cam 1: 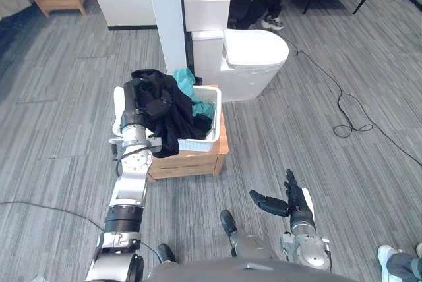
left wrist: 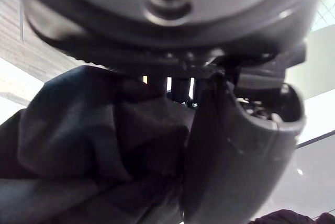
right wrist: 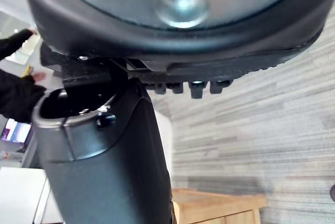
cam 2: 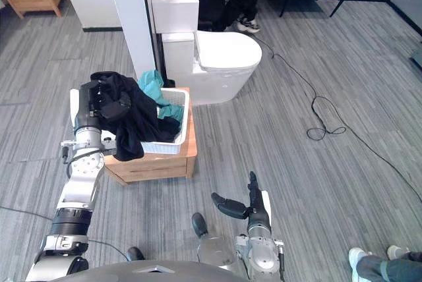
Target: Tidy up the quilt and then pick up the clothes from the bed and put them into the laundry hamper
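Pinching the garment [cam 1: 170, 112] in my curled left hand [cam 1: 134, 99] over the hamper's [cam 1: 217, 107] left rim, I let it hang partly outside; my right hand [cam 1: 295, 199] is open and well apart.

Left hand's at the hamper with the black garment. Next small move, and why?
Probably ease the left hand a little further over the middle of the hamper before releasing. The black garment it grips hangs over the near rim, down toward the wooden stand, so letting go here could leave it draped outside.
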Tool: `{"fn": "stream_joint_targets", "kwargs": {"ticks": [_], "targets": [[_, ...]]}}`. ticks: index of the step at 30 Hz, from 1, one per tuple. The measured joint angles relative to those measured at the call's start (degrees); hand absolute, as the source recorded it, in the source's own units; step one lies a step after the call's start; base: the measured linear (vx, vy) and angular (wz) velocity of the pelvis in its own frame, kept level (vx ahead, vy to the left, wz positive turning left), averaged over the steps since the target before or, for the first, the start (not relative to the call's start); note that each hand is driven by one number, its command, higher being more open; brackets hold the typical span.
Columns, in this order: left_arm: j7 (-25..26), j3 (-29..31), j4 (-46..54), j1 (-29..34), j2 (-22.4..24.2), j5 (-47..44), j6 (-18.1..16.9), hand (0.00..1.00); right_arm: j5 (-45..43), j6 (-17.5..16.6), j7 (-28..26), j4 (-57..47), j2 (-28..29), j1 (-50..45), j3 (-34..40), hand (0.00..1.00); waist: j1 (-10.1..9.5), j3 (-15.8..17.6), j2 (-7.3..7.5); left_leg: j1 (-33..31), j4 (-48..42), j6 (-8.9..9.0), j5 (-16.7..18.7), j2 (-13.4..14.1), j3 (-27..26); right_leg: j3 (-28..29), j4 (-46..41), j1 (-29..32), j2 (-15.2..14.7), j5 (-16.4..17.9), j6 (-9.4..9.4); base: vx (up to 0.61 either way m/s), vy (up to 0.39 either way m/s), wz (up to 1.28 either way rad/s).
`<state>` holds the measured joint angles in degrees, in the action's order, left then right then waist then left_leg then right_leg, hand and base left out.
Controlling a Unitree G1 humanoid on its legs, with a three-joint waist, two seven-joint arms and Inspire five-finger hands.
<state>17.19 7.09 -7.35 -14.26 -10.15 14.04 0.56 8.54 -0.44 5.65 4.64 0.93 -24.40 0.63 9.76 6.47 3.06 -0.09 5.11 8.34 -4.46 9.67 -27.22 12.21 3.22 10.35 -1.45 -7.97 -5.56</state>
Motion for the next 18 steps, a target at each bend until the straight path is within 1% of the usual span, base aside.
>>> {"fn": "stream_joint_targets", "kwargs": {"ticks": [1,3,5,7,12,13,14,18], "targets": [[0.15,0.33,-0.03,-0.48,-0.69,0.02,0.25,0.00,0.01,-0.02,0.00,-0.01,-0.03,0.18,-0.25,1.00,0.04,0.12,0.26,-0.46,-0.02,-0.02,-0.08,0.01,-0.01,0.03,-0.01,0.43,0.03,-0.10,0.00,0.01,-0.017,-0.04],[1.32,1.25,-0.21,-4.30,-3.24,0.04,1.85,0.00,0.00,-0.15,0.00,-0.01,-0.04,0.88,-0.88,1.00,-0.13,1.49,1.39,-1.60,-0.19,-0.16,-0.48,0.01,0.00,0.07,0.02,1.60,0.02,-0.72,-0.03,0.00,0.000,0.00],[2.14,2.47,-0.79,-6.84,-4.44,0.07,2.10,0.00,0.00,-0.21,-0.01,-0.01,-0.07,0.98,-1.44,1.00,-0.12,2.48,1.69,-1.60,-0.19,-0.16,-0.50,0.01,0.01,0.08,0.04,1.60,0.03,-0.91,-0.04,0.00,0.000,0.00],[3.02,3.87,-1.08,-9.42,-4.70,0.37,2.10,0.00,0.00,-0.29,-0.01,-0.01,-0.06,0.91,-1.66,1.00,-0.13,3.16,1.56,-1.60,-0.19,-0.19,-0.50,-0.06,0.01,0.08,0.03,1.56,-0.06,-0.92,-0.07,0.05,0.008,0.00],[4.01,3.96,-1.09,-12.23,-6.24,2.49,2.10,0.00,-0.01,-1.24,0.07,-0.02,-0.07,0.98,-2.17,1.00,-0.10,4.92,1.47,-1.64,-0.19,-0.23,-0.48,-0.09,0.09,0.00,0.04,1.54,-0.11,-0.93,-0.08,0.01,0.002,0.00],[4.29,3.97,-1.08,-12.92,-6.37,2.73,2.10,1.00,-0.01,-1.38,0.10,-0.02,-0.12,1.07,-2.18,1.00,-0.16,5.59,1.44,-1.67,-0.19,-0.24,-0.49,-0.14,0.14,-0.05,0.04,1.53,-0.15,-0.93,-0.09,0.00,0.000,0.00],[4.75,3.93,-1.09,-13.10,-6.55,4.57,2.09,1.00,-0.02,-1.44,0.19,-0.01,-0.22,1.20,-2.38,1.00,-0.18,6.17,1.51,-1.67,-0.17,-0.24,-0.47,-0.07,0.20,-0.03,0.07,1.55,-0.24,-0.91,-0.10,0.00,0.000,0.00],[4.96,3.58,-1.46,-13.19,-6.90,4.78,2.08,1.00,-0.02,-1.54,0.51,0.03,-0.23,1.79,-2.46,1.00,-0.37,7.79,1.89,-1.72,-0.18,-0.24,-0.44,-0.11,0.21,-0.04,0.14,1.60,-0.47,-0.88,-0.11,0.00,0.000,0.00]]}}
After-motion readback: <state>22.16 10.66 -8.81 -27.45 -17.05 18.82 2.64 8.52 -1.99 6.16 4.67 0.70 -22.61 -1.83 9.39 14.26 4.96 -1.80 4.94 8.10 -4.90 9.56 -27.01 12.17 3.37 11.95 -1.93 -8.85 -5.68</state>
